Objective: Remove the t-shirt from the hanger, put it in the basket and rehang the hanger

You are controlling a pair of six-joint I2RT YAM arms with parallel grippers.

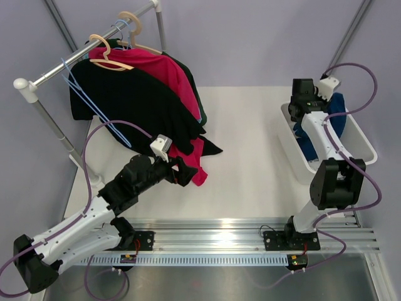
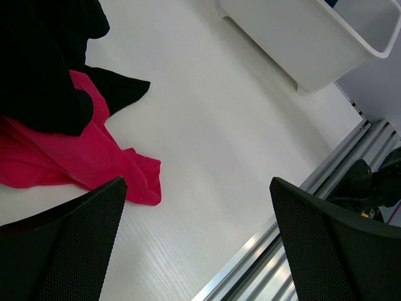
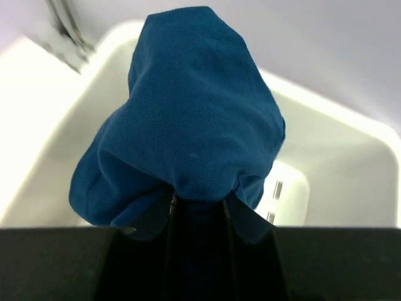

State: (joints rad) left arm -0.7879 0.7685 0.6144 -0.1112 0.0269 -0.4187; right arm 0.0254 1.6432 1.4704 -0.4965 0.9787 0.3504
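A black t-shirt (image 1: 128,100) and a magenta t-shirt (image 1: 160,69) hang on wooden hangers (image 1: 108,55) on the rail (image 1: 59,70) at the back left; their hems trail onto the table. My left gripper (image 1: 185,170) is open and empty, well above the table beside the magenta hem (image 2: 69,166), jaws wide apart in the left wrist view (image 2: 197,191). My right gripper (image 1: 313,108) is shut on a blue t-shirt (image 3: 194,106), bunched between its fingers (image 3: 199,207) over the white bin (image 3: 351,163).
The white bin (image 1: 366,147) stands at the right with blue cloth in it. A blue wire hanger (image 1: 94,106) hangs in front of the black shirt. A dark green garment (image 1: 195,94) hangs behind the magenta one. A metal rail (image 1: 250,232) runs along the near edge.
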